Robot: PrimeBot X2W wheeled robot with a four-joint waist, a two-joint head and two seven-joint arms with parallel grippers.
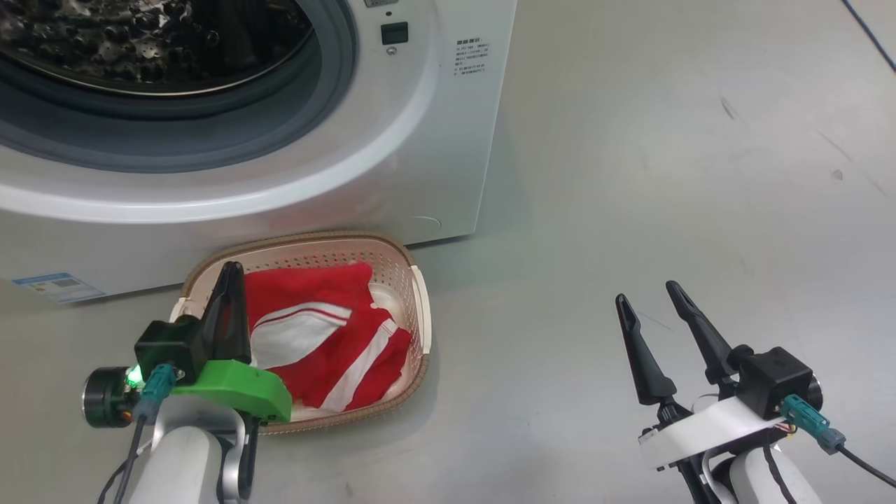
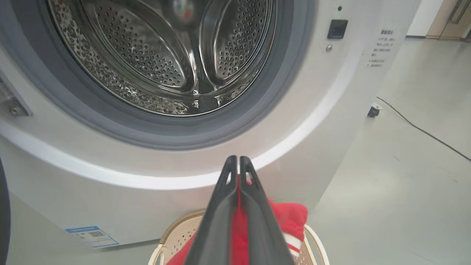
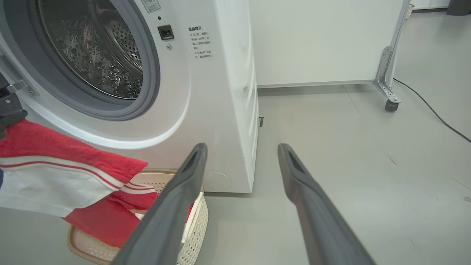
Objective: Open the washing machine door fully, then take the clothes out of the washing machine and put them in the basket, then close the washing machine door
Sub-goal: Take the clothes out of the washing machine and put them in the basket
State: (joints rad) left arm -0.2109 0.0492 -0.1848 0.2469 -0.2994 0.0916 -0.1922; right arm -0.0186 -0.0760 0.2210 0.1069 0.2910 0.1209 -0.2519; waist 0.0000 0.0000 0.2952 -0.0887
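Your left tool [image 1: 229, 269] was pinched shut on the clothes [image 1: 329, 336] — they looked soft, light and limp, draping into the basket [image 1: 421, 315] near the washing machine [image 1: 420, 140]. Any bunched fold seemed a fair hold. Your right tool [image 1: 647, 292] stood apart — empty, well right.

Red-white clothes [image 1: 308, 287] draped into cream basket [image 1: 315, 241]; washing machine [image 1: 420, 140] open
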